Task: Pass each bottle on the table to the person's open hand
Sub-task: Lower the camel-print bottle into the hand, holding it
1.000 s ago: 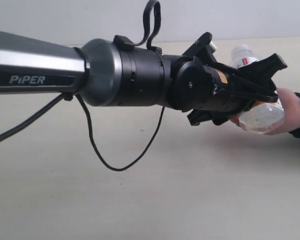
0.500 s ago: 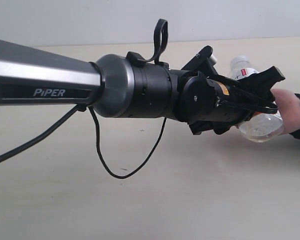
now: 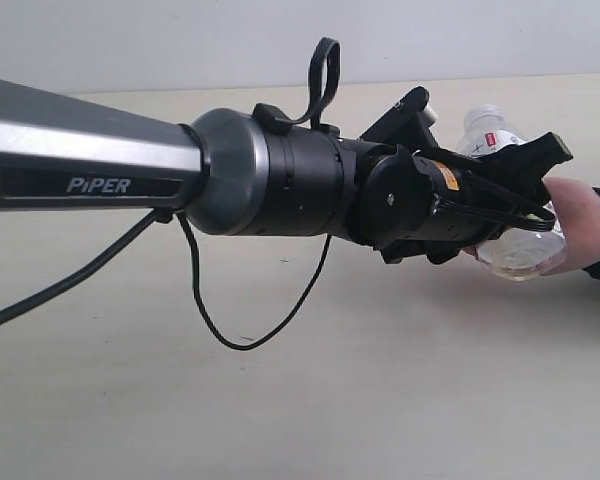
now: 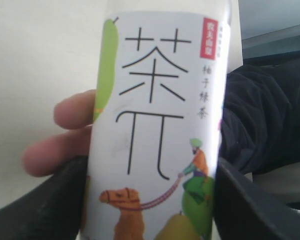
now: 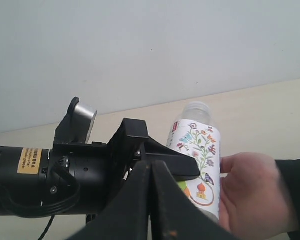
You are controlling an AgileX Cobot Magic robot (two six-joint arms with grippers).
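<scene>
My left gripper (image 3: pixel 545 185) reaches far right across the table (image 3: pixel 380 380) and is shut on a clear bottle (image 3: pixel 518 255) with a white printed label. In the left wrist view the bottle (image 4: pixel 160 100) fills the gap between the gripper's (image 4: pixel 150 205) black fingers (image 4: pixel 55 205). The person's open hand (image 3: pixel 583 225) lies against the bottle's far side, its fingers (image 4: pixel 70 112) touching the label. The right wrist view shows the bottle (image 5: pixel 200 145) resting against the palm (image 5: pixel 255 190). My right gripper (image 5: pixel 152 172) is shut with nothing in it. The other bottles are out of view.
The left arm's thick black and grey body (image 3: pixel 230 175) spans the exterior view, with a black cable (image 3: pixel 210 310) looping below it. A dark sleeve (image 4: pixel 270 115) covers the person's forearm. A pale wall (image 5: pixel 140 50) stands behind the table.
The left arm has come down slightly with the bottle. In the last half second it has hardly moved.
</scene>
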